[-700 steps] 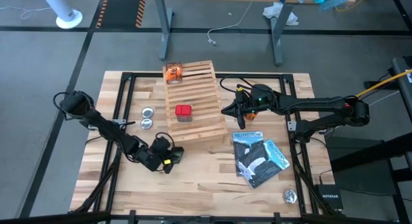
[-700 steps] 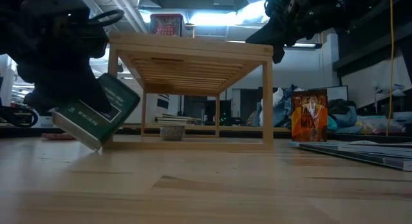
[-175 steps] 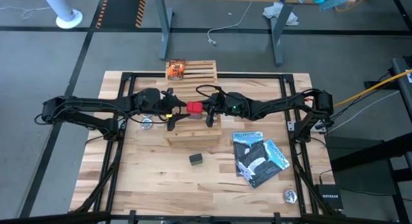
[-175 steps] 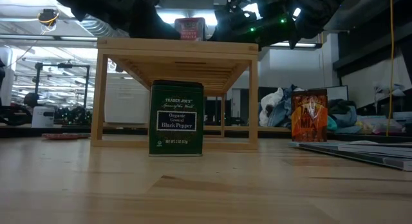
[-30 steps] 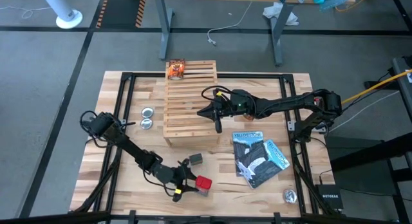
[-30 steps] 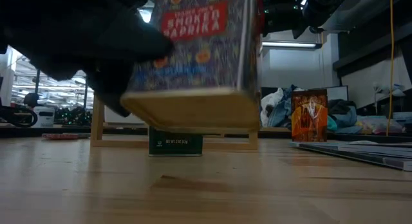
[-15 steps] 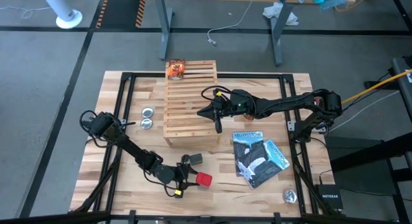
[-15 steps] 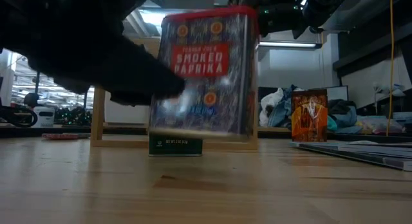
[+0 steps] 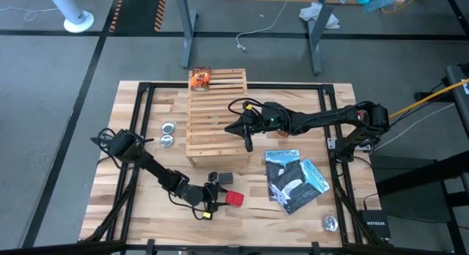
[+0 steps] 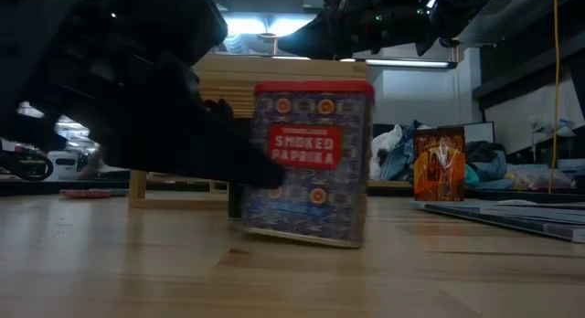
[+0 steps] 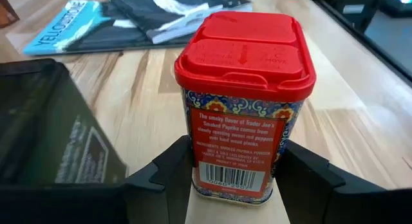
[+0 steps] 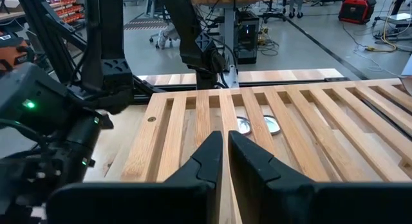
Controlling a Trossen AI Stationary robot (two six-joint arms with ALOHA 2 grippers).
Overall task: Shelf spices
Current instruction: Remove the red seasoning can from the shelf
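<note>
Left gripper [image 9: 220, 197]: near the table's front edge, fingers [image 11: 174, 176] pinching the red box's sides.
Red box [image 9: 234, 199]: smoked paprika tin, down on the tabletop [image 9: 249, 218], slightly tilted, off the shelf.
Dark grey box [image 9: 225, 178]: just behind the red one, near the shelf's front edge.
Booklets [image 9: 293, 179]: flat on the right.
Shelf [image 9: 216, 112]: slatted rack, middle of the table.
Right gripper [image 9: 246, 129]: over the shelf's right side, fingers pressed together, empty.
Orange packet [image 9: 199, 79]: at the shelf's far-left corner.
</note>
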